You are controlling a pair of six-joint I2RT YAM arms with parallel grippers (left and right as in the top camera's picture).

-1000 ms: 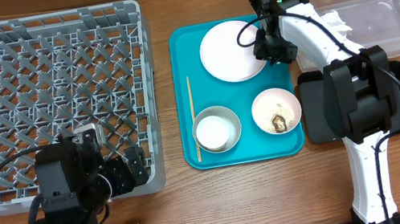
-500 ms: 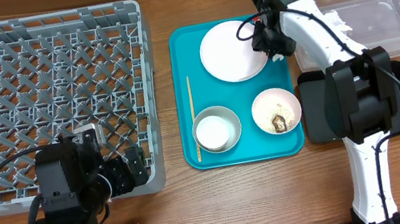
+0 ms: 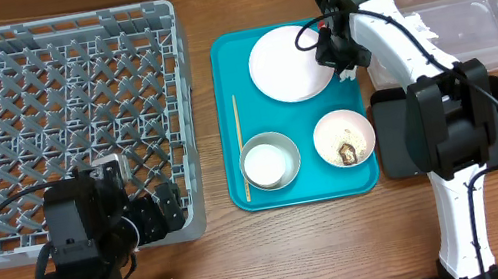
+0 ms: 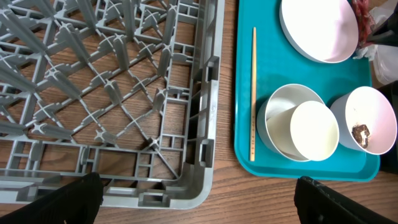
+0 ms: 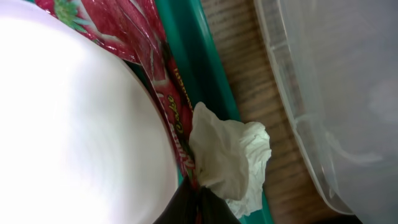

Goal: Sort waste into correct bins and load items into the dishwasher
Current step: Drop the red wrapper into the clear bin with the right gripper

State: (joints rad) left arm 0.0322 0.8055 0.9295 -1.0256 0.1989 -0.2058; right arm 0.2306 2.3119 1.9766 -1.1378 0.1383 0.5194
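My right gripper [image 3: 339, 47] is at the teal tray's far right edge, beside the white plate [image 3: 285, 62]. In the right wrist view its jaws [image 5: 199, 204] are shut on the red wrapper [image 5: 134, 25] and a crumpled white tissue [image 5: 230, 155]. The clear tub [image 3: 472, 16] lies just to its right. The grey metal bowl [image 3: 280, 144] holds the white cup [image 3: 266, 164]. The white bowl [image 3: 344, 138] holds a brown lump [image 4: 360, 132]. The wooden stick [image 3: 240, 146] lies on the tray's left side. My left gripper [image 3: 165, 214] is open and empty at the dish rack's [image 3: 63, 120] near right corner.
The teal tray [image 3: 248, 195] sits between the rack and the bins. The black tray [image 3: 393, 141] lies under my right arm, mostly hidden. A piece of white tissue [image 3: 418, 28] lies in the clear tub. Bare wooden table runs along the front.
My right gripper has shifted slightly up and right along the plate's edge toward the clear tub, with the wrapper and tissue in it. The left arm has not moved.
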